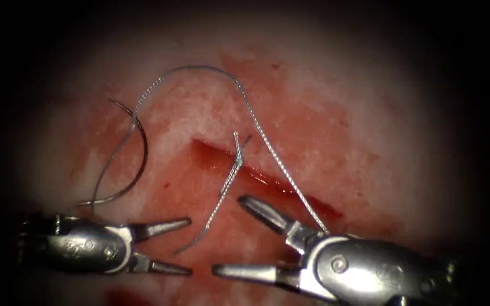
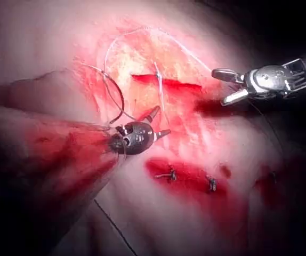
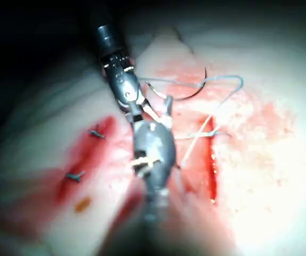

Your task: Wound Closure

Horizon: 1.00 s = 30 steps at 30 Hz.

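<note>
Nearest, both tools sit below the cut with jaws spread, holding nothing: the left tool left of it, the right tool just under it. Farther back, the needle lies free on the tissue left of the cut. Thread arches beyond the cut from the needle to the right tool; a knotted strand crosses the cut.

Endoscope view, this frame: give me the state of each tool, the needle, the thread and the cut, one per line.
Left tool: jaws open, holding nothing.
Right tool: jaws open, holding nothing.
Needle: lying free on the tissue, left of the cut, not in the tissue.
Thread: slack, arching from the needle over the cut toward the right tool.
Cut: open, one stitch across it with a loose tail.
</note>
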Tool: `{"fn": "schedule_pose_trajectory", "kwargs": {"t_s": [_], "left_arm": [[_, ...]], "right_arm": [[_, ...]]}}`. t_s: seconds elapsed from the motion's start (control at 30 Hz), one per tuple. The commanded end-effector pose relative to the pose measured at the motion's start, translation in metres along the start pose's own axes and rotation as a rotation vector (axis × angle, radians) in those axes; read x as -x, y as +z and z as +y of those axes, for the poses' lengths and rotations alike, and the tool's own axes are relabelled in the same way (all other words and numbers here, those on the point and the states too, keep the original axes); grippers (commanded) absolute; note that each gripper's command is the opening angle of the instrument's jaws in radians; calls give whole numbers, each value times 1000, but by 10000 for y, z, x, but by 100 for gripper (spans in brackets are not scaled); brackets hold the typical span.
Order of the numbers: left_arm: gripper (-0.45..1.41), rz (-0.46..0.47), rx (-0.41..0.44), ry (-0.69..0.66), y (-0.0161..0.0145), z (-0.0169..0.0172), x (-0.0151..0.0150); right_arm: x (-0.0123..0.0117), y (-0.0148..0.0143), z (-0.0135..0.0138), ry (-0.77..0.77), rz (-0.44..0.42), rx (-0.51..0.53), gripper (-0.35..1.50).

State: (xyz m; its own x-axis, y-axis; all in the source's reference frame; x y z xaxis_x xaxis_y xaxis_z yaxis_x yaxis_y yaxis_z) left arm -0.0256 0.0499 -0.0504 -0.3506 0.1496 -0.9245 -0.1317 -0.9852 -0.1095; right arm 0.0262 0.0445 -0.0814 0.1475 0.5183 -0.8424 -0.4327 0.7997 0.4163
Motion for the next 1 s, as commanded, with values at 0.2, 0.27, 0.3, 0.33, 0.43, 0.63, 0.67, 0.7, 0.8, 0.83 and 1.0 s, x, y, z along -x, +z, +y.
{"fn": "schedule_pose_trajectory", "kwargs": {"t_s": [0.2,0.27,0.3,0.33,0.43,0.63,0.67,0.7,0.8,0.83,1.0], "left_arm": [[56,19,-10,0,11,7,1],[56,30,-14,4,11,5,-1],[56,36,-16,4,11,4,-2],[56,38,-18,9,10,4,-2],[52,51,-25,23,10,2,-6],[-23,103,15,98,14,7,-8],[-35,108,22,105,14,8,-9],[-35,111,28,107,14,10,-10],[-35,109,19,108,13,16,-14],[-35,98,4,57,13,16,-15],[-35,99,-47,-56,11,6,-22]], "right_arm": [[10,5,2,-4,0,5,134],[11,5,2,-4,0,5,134],[11,5,2,-4,0,5,134],[11,5,3,-4,0,5,134],[11,5,2,-5,0,8,134],[16,5,6,-8,-1,14,134],[17,5,7,-9,-5,16,134],[19,4,9,-10,-8,18,133],[25,2,18,-13,-17,30,131],[26,2,21,-14,-20,31,131],[36,3,39,-21,-48,25,131]]}}
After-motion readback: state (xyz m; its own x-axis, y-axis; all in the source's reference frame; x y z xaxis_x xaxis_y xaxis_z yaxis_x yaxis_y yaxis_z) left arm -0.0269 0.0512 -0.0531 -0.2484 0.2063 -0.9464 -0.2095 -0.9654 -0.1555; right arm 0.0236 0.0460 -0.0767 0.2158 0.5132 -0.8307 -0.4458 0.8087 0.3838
